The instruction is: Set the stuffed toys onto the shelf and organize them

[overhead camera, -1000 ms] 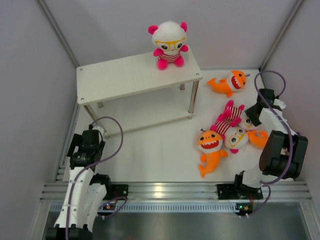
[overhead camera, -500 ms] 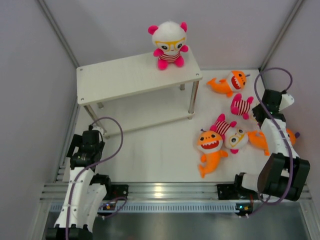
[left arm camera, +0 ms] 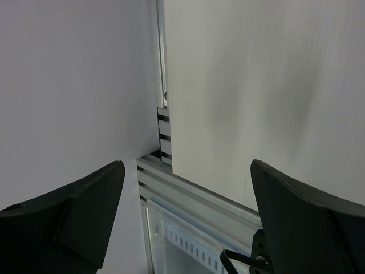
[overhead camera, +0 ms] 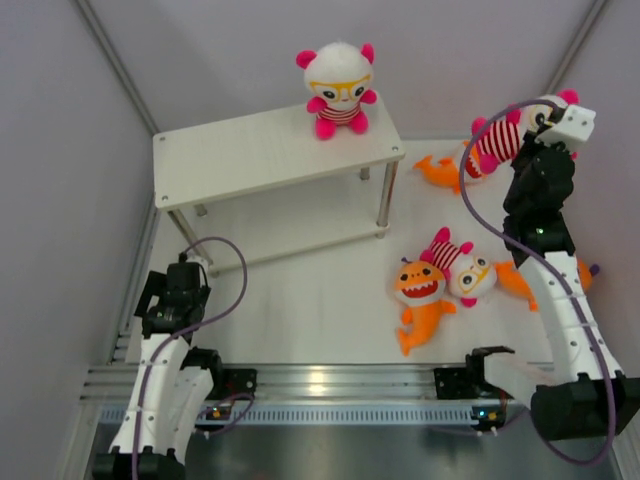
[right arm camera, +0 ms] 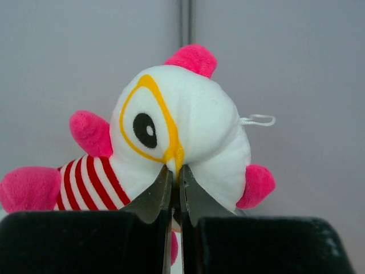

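A white-headed bear (overhead camera: pixel 340 90) sits upright on the right end of the top of the white shelf (overhead camera: pixel 240 160). My right gripper (overhead camera: pixel 540 125) is raised high at the far right, shut on the face of a second bear (overhead camera: pixel 497 143). The wrist view shows the fingers (right arm camera: pixel 176 174) pinching that bear (right arm camera: pixel 177 131) at its yellow glasses. A third bear (overhead camera: pixel 462 268) lies on the table between two orange sharks (overhead camera: pixel 420 295) (overhead camera: pixel 514 280). Another shark (overhead camera: pixel 440 170) lies partly hidden behind the held bear. My left gripper (overhead camera: pixel 170 305) (left arm camera: pixel 188 188) is open and empty at the near left corner.
Grey walls close in the left, back and right of the table. An aluminium rail (overhead camera: pixel 320 380) runs along the near edge. The shelf's lower tier (overhead camera: pixel 290 225) stands on thin silver legs (overhead camera: pixel 386 195). My right arm (overhead camera: pixel 555 290) crosses over the right-hand shark.
My right gripper has lifted one bear off the pile at the right and carried it up and toward the back. The left arm has not moved.
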### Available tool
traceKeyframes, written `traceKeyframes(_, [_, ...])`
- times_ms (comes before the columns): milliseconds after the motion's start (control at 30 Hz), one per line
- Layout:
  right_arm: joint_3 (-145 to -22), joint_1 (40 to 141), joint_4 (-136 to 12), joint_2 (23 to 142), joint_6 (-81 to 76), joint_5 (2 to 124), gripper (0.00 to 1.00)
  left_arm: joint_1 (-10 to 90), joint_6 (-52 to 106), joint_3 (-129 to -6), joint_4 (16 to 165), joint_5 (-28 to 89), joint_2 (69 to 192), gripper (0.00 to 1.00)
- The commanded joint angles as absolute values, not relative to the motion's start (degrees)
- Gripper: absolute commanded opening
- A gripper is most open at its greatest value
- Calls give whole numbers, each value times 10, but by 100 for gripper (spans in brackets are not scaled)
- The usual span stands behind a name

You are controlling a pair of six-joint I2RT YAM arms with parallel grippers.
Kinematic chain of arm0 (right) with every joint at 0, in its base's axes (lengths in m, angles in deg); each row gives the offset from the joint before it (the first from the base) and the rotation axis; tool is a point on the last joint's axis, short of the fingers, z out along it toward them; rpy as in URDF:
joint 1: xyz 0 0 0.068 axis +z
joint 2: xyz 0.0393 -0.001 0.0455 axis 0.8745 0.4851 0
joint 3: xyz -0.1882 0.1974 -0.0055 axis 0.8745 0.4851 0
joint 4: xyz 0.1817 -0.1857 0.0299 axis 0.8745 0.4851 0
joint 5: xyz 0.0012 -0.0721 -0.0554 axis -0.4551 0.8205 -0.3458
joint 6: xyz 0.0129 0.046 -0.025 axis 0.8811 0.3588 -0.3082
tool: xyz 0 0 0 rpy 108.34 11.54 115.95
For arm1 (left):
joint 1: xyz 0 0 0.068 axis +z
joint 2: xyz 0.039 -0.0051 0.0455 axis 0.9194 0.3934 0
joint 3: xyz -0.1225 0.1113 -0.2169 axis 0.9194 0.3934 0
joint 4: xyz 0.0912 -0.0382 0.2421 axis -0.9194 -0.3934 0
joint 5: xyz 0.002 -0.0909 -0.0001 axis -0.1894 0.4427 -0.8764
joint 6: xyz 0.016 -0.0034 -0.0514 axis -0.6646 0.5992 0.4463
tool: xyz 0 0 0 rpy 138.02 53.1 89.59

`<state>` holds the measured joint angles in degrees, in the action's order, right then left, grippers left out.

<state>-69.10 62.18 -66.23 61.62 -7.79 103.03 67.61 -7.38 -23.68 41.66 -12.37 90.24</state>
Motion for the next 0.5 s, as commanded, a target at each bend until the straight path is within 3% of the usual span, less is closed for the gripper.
traceKeyframes(0, [-790, 669, -773, 609, -241, 1047, 0, 679, -64, -235, 418, -144, 895, 98])
traceKeyframes(167, [-881, 779, -821, 630, -407, 1040, 0, 679, -61, -221, 418, -145, 895, 98])
traceKeyframes(467, [-1068, 1089, -910, 740, -745, 1013, 0, 679, -55, -215, 418, -150, 896, 98])
